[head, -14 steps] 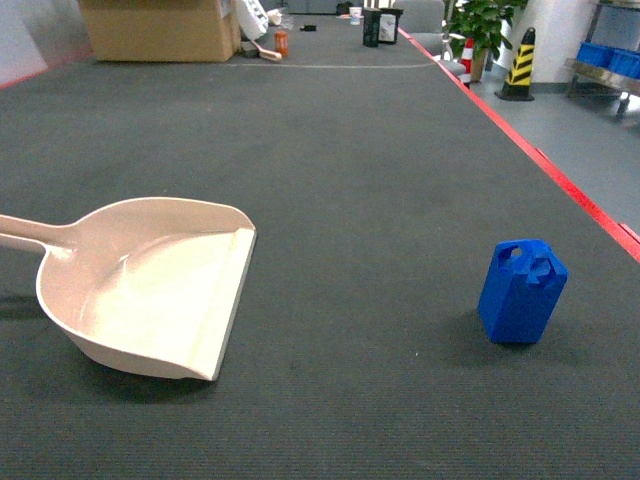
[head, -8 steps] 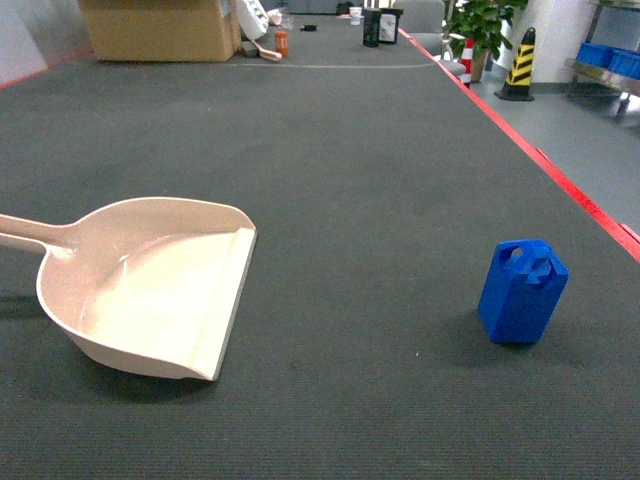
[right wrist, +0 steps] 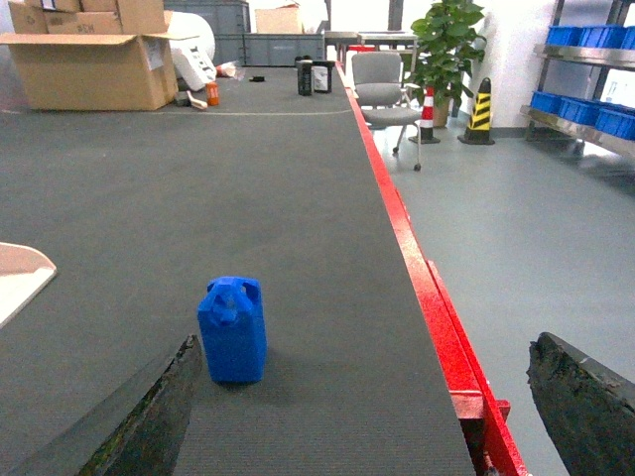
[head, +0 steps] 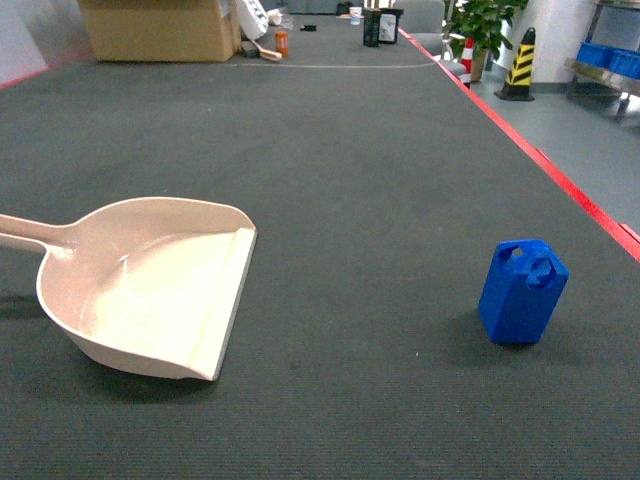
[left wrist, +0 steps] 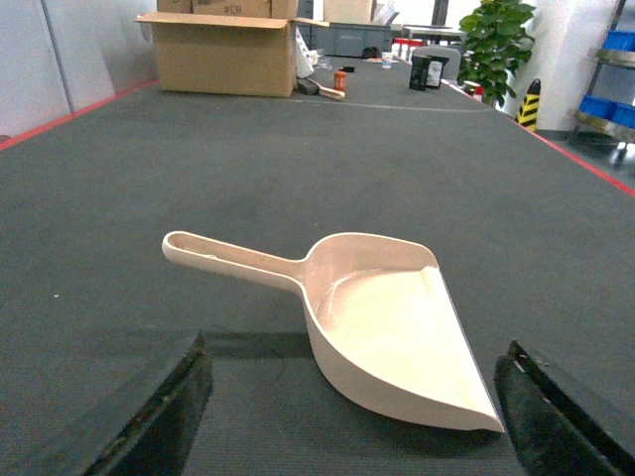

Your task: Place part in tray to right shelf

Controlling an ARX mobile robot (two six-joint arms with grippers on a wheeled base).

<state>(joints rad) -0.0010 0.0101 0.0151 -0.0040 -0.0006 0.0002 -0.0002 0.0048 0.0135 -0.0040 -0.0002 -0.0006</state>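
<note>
Both grippers, left (left wrist: 352, 416) and right (right wrist: 362, 412), hang with fingers spread wide, holding nothing.
From the dark mat (head: 380, 150) with its red edge (head: 560, 180), down to the box (head: 160, 28) at the far end, then the tray (head: 150, 290) lying flat on the left, then the part (head: 522, 292) standing upright well to its right, bare mat between them.

You have bright, even light from above in all three views. The tray (head: 150, 295) shows a soft glare inside and a short shadow under it; the part (head: 522, 292) throws a weak shadow. Far things look slightly soft.
</note>
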